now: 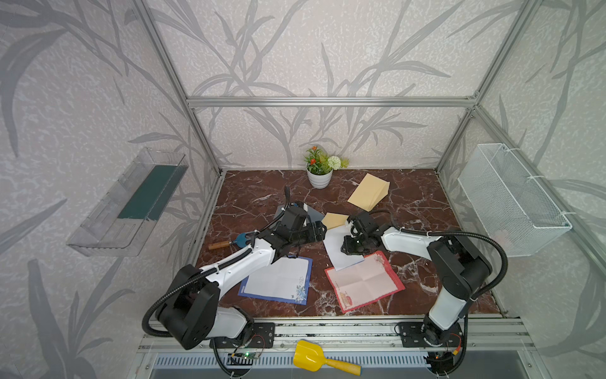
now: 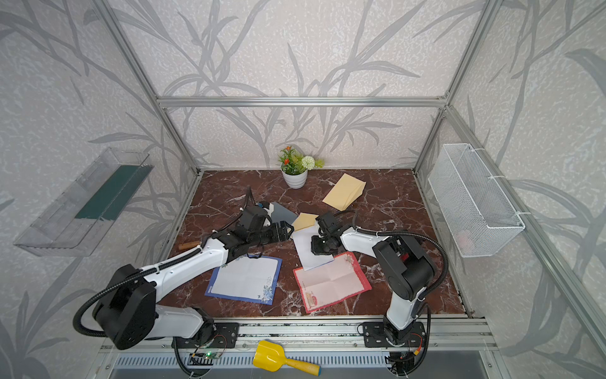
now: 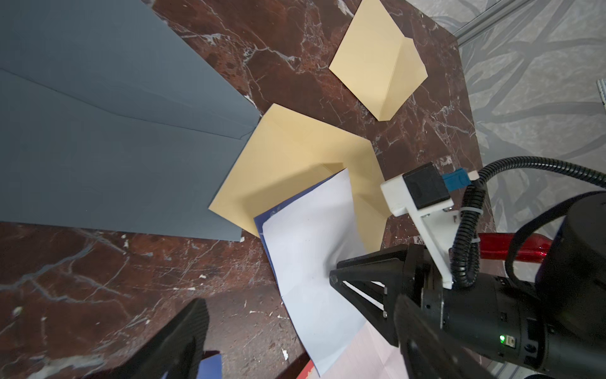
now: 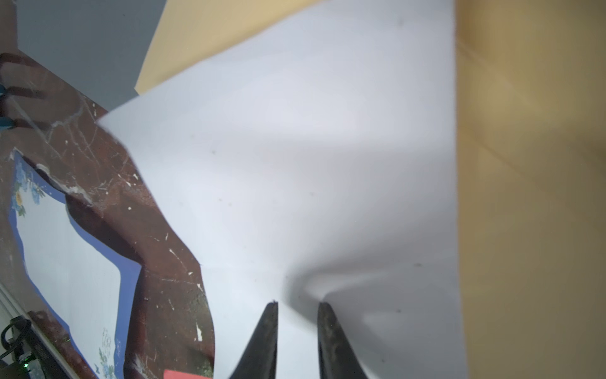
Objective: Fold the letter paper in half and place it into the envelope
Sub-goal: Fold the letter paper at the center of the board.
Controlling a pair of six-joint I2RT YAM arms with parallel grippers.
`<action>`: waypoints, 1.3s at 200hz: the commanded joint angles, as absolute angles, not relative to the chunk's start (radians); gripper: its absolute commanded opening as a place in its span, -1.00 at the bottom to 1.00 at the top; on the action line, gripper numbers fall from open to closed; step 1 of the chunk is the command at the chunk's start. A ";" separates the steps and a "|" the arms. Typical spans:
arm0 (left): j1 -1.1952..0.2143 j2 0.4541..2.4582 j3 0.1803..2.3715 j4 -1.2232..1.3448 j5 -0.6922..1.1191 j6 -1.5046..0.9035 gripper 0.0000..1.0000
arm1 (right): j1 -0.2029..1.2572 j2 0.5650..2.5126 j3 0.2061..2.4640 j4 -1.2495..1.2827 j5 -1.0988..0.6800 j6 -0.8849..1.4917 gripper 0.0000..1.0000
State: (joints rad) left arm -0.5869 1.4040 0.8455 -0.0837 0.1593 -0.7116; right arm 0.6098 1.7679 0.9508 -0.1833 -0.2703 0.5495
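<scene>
Letter paper [image 4: 295, 164], puckered between right jaws

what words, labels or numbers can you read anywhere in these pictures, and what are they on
No text here can be read.
red-bordered paper: printed emblem in one corner, too small to read.
blue-bordered paper: flower print only, no words made out.
right gripper: small raised mark near its tip, too blurred to read.
white paper: blank on the side shown.
</scene>
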 commanded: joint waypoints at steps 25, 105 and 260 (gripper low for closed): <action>-0.600 1.540 0.933 0.024 0.181 -0.761 0.76 | 0.613 1.714 0.896 -0.128 -0.250 0.541 -0.52; -0.628 1.665 1.027 -0.020 0.158 -0.727 0.74 | 0.595 1.469 0.834 -0.225 -0.171 0.552 -0.49; -0.573 1.803 1.206 -0.260 0.165 -0.470 0.58 | 0.612 1.530 0.704 -0.196 -0.144 0.645 -0.49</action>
State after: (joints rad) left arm -0.5941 1.7821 1.1698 -0.2073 0.1539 -0.5224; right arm 0.6106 1.5150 0.7143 -0.2066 -0.1741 0.6411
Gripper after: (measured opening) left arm 0.796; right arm 0.254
